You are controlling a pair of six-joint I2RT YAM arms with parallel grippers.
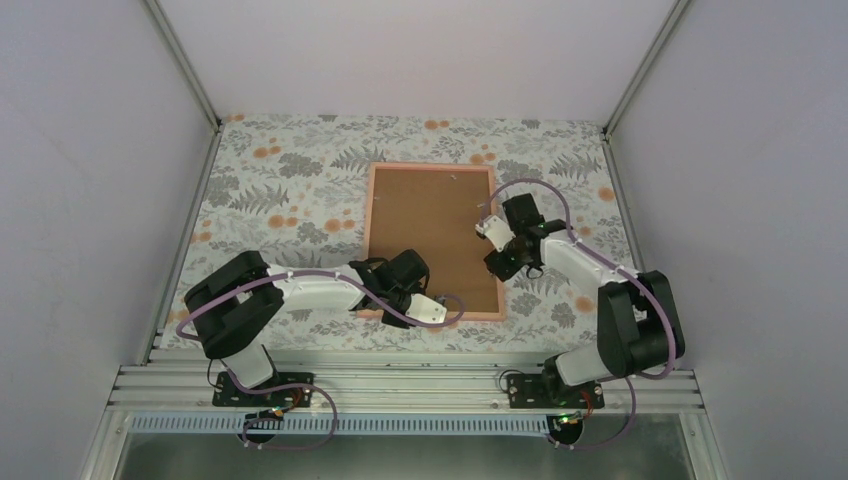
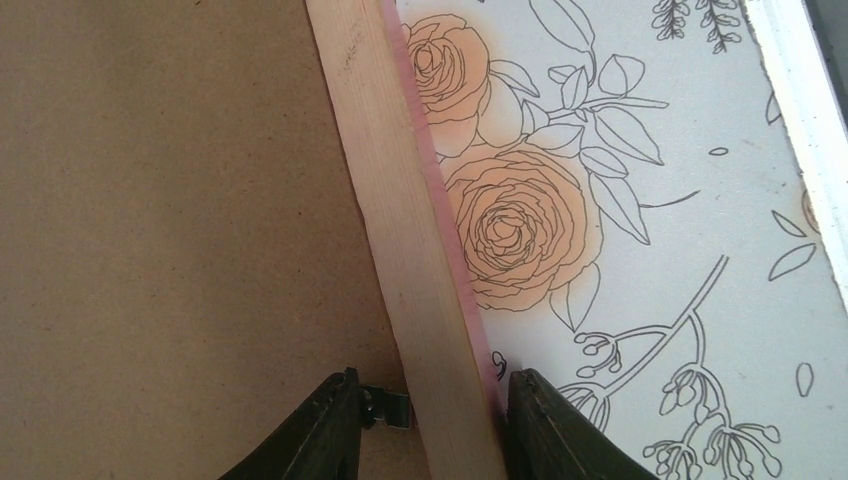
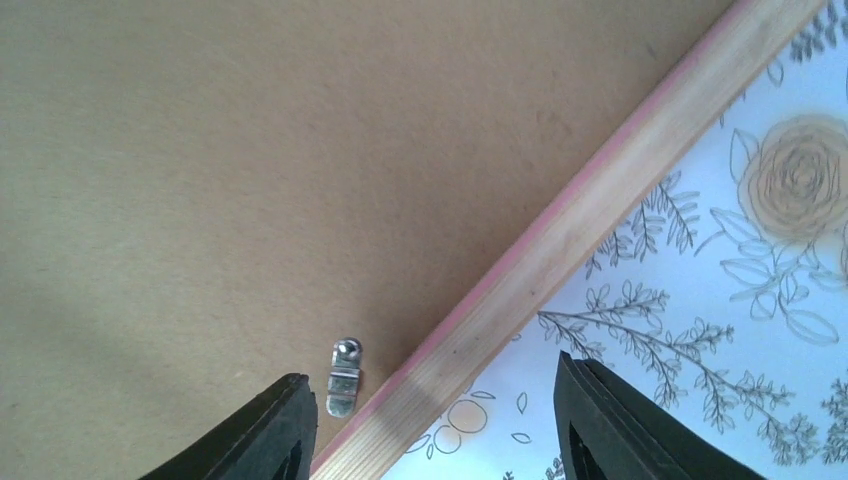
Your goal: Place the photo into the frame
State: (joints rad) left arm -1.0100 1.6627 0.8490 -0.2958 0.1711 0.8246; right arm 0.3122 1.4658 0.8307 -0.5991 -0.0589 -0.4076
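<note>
The photo is not visible in any view. If it is in place it lies under the brown backing board, and the pictures cannot confirm that. The frame lies face down in the middle of the table, between the two arms, with the board filling its opening.

The left gripper straddles the near rail with its fingers parted and not clamped, leaving a gap on the board side where a small metal clip sits. The right gripper stands wide apart astride the right rail, holding nothing, with another clip lying on the board beside it.

The work looks late-stage: the board is seated and probably only the clips still need turning.

A floral cloth covers the table, plain pale walls enclose it on three sides, and an aluminium rail runs along its near edge.
</note>
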